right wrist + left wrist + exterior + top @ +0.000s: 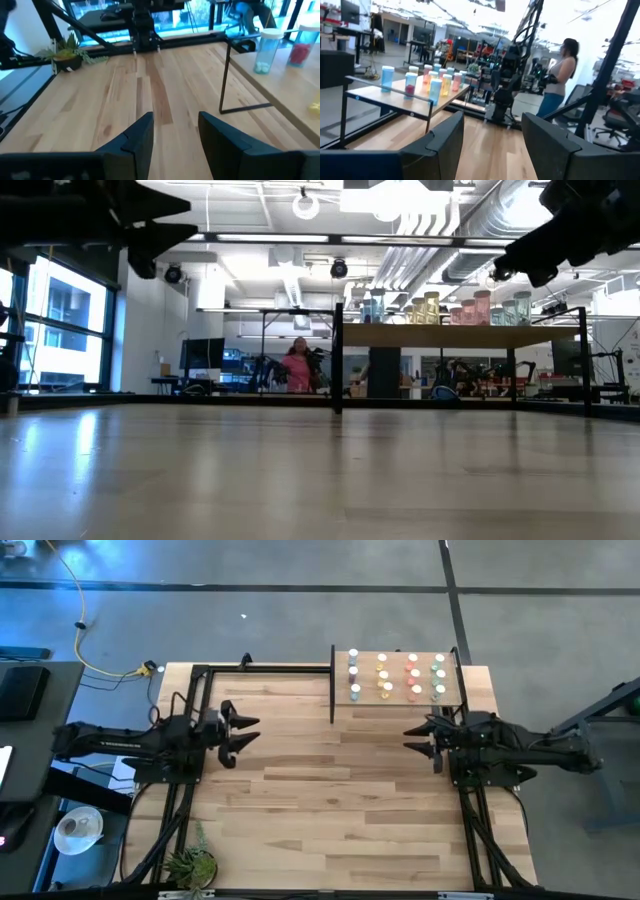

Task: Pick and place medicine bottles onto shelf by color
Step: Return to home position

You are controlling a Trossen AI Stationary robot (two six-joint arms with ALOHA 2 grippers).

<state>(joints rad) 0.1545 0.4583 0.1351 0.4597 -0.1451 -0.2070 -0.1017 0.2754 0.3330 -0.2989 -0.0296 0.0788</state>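
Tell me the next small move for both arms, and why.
Probably draw both arms back to their rest pose. The medicine bottles stand on the shelf in columns by colour, and no bottle shows on the table. The left gripper and right gripper hang open and empty above it, so nothing seems left to pick.

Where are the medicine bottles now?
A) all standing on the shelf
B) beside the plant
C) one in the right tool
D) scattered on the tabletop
A: the high view shows the medicine bottles standing in columns on the shelf; the left tool and right tool are open and empty.
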